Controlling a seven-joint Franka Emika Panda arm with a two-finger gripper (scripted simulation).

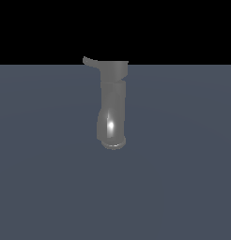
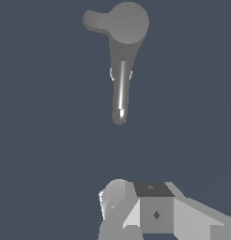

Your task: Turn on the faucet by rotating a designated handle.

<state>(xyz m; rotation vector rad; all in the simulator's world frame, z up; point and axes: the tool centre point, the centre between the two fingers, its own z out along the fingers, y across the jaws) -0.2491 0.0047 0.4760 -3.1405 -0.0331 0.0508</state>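
The faucet is a tall grey glossy cylinder on the flat grey-blue floor. It has a wider cap at one end and a round rim at the foot. The thin handle sticks out from the cap toward the exterior view's left. The wrist view shows the faucet along its length, with the round cap and the handle. My gripper shows only in the wrist view, well apart from the faucet. Its fingers stand together with no gap and hold nothing.
A plain grey-blue floor lies all around the faucet. A black background fills the exterior view beyond the floor's far edge. No other objects show.
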